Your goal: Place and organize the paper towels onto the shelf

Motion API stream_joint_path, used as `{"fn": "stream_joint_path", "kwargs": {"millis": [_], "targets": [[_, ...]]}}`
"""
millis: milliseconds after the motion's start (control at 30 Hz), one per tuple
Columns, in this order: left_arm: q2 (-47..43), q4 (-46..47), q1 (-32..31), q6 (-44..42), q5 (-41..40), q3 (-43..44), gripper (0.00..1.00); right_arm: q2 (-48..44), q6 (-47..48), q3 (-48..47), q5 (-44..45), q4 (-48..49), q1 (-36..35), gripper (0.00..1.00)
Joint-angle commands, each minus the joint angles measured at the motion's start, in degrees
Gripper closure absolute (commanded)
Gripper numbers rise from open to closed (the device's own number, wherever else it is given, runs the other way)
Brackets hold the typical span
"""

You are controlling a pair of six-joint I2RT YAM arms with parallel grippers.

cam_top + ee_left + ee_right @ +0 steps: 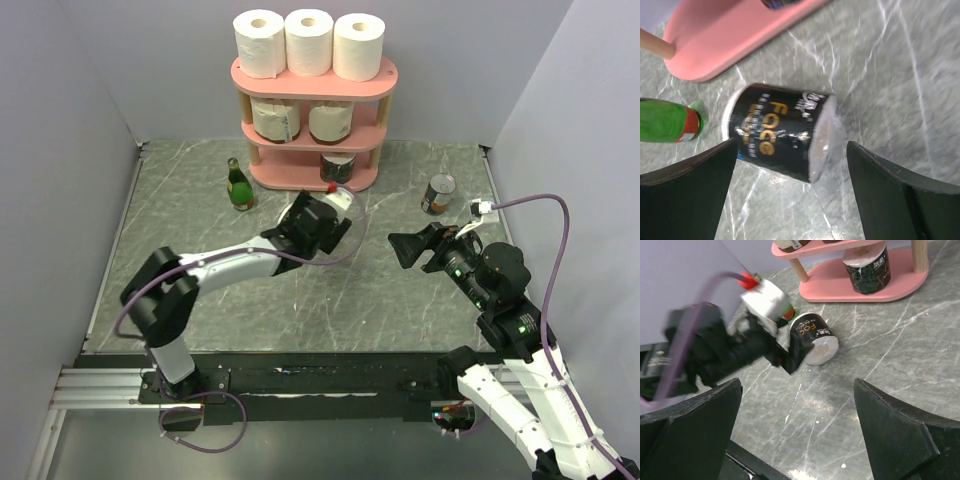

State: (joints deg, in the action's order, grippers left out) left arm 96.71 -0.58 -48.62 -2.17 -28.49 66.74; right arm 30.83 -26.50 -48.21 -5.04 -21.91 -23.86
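1. My left gripper (pixel 791 146) gapes wide, gripping nothing, straddling a cylindrical dark-labelled roll (pixel 771 134) that lies sideways at centre frame on the veined grey tabletop (pixel 900 75)
2. My right gripper (pixel 795 385) spreads wide, empty
3. The smooth pink shelf (pixel 725 35) rounds off at upper left

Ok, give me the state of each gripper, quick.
Left gripper: open, at the dark-label roll lying on its side, not closed on it.
Right gripper: open, empty.

Gold word "Face" on dark-labelled paper roll (pixel 777 135)
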Motion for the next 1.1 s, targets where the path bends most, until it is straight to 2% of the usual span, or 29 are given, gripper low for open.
{"fn": "stream_joint_path", "kwargs": {"millis": [0, 267, 567, 667, 767, 800, 833, 933, 1067], "targets": [[4.54, -3.73, -1.65, -4.15, -8.77, 5.15, 0.04, -2.35, 0.75, -0.22, 1.43, 1.08, -0.22, 0.0], [11.13, -2.32, -2.71, -8.8, -14.66, 7.09, 0.06, -2.62, 0.93, -0.4, 1.52, 0.91, -0.14, 0.01], [16.84, 4.0, -2.62, -14.69, -18.78, 8.4, 0.09, -2.7, 1.54, -0.75, 2.22, 0.56, -0.14, 0.01], [18.51, 6.9, -2.62, -16.63, -20.9, 8.76, 0.15, -2.62, 1.72, -0.84, 2.31, 0.64, -0.05, 0.0], [19.39, 7.61, -2.53, -16.81, -20.99, 9.2, 0.26, -2.53, 1.89, -1.01, 2.49, 0.56, -0.14, 0.0], [19.31, 7.61, -2.44, -16.55, -21.08, 9.2, 0.39, -2.53, 1.98, -1.19, 2.58, 0.29, -0.14, 0.0], [19.14, 7.61, -2.36, -16.2, -20.99, 9.02, 0.44, -2.53, 2.15, -1.45, 2.66, 0.2, -0.05, 0.0], [17.65, 7.0, -1.92, -14.09, -19.15, 8.32, 0.47, -2.7, 2.24, -1.45, 3.02, 0.2, -0.22, 0.01], [14.75, 2.7, -0.08, -6.82, -14.94, 8.84, 0.49, -2.7, 1.98, -1.36, 2.67, 0.55, -0.05, 0.0]]}}
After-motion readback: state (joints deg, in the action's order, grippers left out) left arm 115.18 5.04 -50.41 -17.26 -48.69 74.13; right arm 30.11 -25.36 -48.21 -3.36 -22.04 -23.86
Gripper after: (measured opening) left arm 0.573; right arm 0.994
